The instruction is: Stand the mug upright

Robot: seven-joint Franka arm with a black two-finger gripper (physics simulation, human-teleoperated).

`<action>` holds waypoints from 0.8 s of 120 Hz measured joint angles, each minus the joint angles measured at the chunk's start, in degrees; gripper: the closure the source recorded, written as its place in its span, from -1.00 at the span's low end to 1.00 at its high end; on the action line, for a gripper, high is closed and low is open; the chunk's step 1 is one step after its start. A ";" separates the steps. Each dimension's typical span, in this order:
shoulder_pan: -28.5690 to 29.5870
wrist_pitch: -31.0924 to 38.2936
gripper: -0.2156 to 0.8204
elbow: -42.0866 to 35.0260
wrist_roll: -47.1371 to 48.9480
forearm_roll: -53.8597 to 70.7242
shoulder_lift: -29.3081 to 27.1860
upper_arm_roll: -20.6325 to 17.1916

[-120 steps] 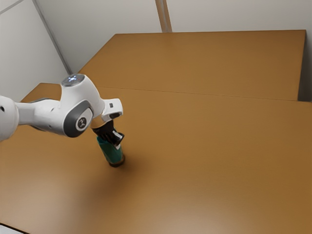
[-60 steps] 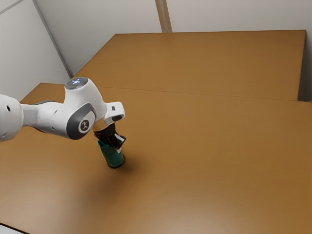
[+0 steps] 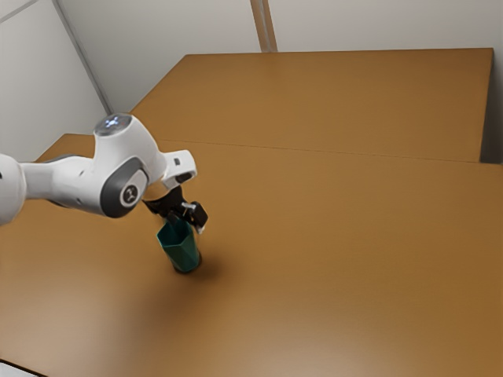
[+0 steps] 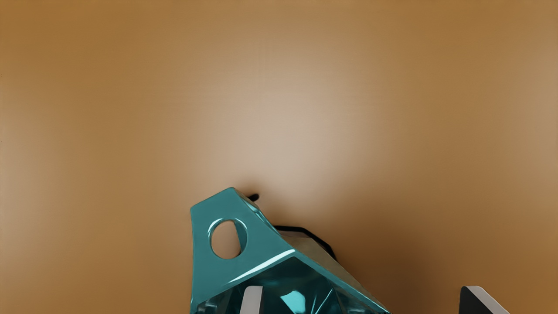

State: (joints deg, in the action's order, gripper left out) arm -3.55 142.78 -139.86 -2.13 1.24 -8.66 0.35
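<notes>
Tool (image 3: 189,223) up a bit vs prev. frame, fingers (image 4: 251,301) spread wide, teal mug (image 3: 181,251) partly below, mouth under 1 fingertip

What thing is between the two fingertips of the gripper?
Part of the teal mug: its open mouth and rim lie between the spread fingertips of the gripper, then bare brown tabletop toward the outer fingertip. The wrist view shows this.

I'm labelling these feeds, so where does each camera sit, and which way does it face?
Exterior view: sits at the arm's side, looking down across the table; the arm enters from this view's left, its gripper at the mug.
Wrist view: sits on the hand, looking down past its fingertips at mug and table.
Both share the mug, the table and the gripper.
</notes>
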 joint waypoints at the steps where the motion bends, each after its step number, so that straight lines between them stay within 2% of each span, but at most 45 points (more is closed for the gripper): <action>1: 0.01 -0.02 -0.33 0.11 0.00 -0.01 -0.11 0.00; 12: 0.04 -2.27 -0.41 3.43 0.08 -0.16 -0.76 -0.04; 28: 0.09 -10.36 -0.47 11.17 0.53 -0.52 -0.08 -0.16; 44: 1.08 -18.05 -0.51 17.14 1.11 -0.65 1.86 -1.37; 60: 3.17 -24.09 -0.53 22.28 1.53 -0.69 4.31 -4.51; 96: 3.11 -37.74 -0.54 36.88 2.27 -0.57 9.06 -4.84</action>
State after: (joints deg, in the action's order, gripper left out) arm -0.44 105.04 -102.98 0.14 0.67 0.40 -4.49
